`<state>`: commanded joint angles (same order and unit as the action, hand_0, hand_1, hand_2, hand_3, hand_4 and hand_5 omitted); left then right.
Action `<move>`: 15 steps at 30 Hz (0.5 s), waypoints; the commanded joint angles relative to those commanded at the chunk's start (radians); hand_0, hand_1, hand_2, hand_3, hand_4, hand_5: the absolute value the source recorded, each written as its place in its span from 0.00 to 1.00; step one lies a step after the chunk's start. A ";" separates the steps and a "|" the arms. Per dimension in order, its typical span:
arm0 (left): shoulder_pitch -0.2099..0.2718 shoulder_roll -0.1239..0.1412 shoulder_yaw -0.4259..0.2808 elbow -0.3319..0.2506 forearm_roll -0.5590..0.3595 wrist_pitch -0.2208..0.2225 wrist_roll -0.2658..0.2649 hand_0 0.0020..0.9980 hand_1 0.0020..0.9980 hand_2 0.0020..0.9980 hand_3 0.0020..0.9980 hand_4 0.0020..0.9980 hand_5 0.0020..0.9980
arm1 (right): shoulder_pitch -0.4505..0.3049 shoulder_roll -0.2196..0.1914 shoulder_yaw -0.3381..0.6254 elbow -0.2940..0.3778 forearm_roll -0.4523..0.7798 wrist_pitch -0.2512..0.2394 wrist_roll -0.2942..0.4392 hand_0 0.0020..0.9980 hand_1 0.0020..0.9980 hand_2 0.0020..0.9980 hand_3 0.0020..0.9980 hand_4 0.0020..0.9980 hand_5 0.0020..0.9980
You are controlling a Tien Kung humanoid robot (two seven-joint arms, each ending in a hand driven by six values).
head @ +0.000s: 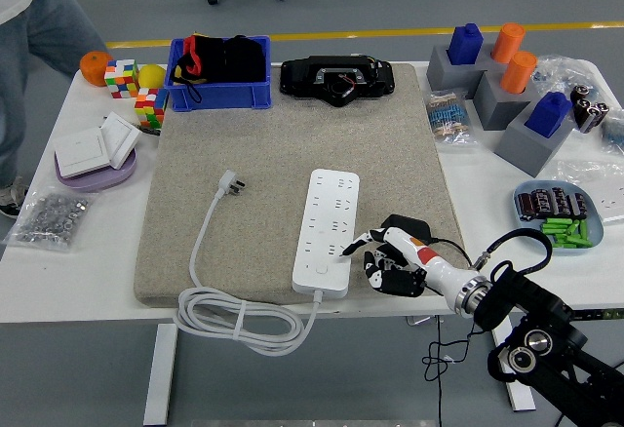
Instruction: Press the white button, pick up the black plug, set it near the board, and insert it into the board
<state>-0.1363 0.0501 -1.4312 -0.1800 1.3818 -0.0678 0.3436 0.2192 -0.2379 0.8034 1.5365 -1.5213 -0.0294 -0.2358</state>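
Note:
A white power strip [327, 229] lies lengthwise on the grey mat [292, 144], its round white button [321, 271] at the near end. My right hand [382, 259] hovers low at the strip's right side. Its index finger [352, 248] points left and reaches the strip's right edge, a little right of and beyond the button; the other fingers are curled and hold nothing. The black plug [408, 227] sits on the mat just behind the hand, partly hidden by it. Its black cable [475, 295] runs off the table's near edge. The left arm is out of sight.
The strip's white cord [234, 318] coils over the mat's near edge, its plug [231, 184] on the mat. A blue bin [219, 74], a black device [336, 79], cubes [136, 96], grey blocks [507, 86], a battery tray [556, 214]. A person's leg [29, 47] stands top left.

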 joint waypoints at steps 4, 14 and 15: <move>0.001 0.002 -0.001 0.000 0.002 0.000 0.001 0.77 0.71 0.67 0.74 0.66 0.53 | 0.026 0.015 -0.030 -0.006 0.015 -0.004 0.000 0.00 0.00 0.14 0.65 0.24 0.00; -0.002 0.005 0.008 0.000 -0.008 0.000 0.000 0.77 0.71 0.67 0.74 0.66 0.53 | 0.079 0.025 -0.100 -0.011 0.062 -0.006 -0.001 0.00 0.00 0.14 0.64 0.23 0.00; -0.003 0.005 0.008 0.000 -0.008 0.000 -0.001 0.77 0.71 0.67 0.74 0.66 0.53 | 0.081 0.027 -0.105 -0.016 0.066 -0.006 0.000 0.00 0.00 0.14 0.64 0.23 0.00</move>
<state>-0.1388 0.0547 -1.4229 -0.1800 1.3737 -0.0680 0.3429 0.3002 -0.2112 0.6983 1.5200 -1.4556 -0.0359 -0.2359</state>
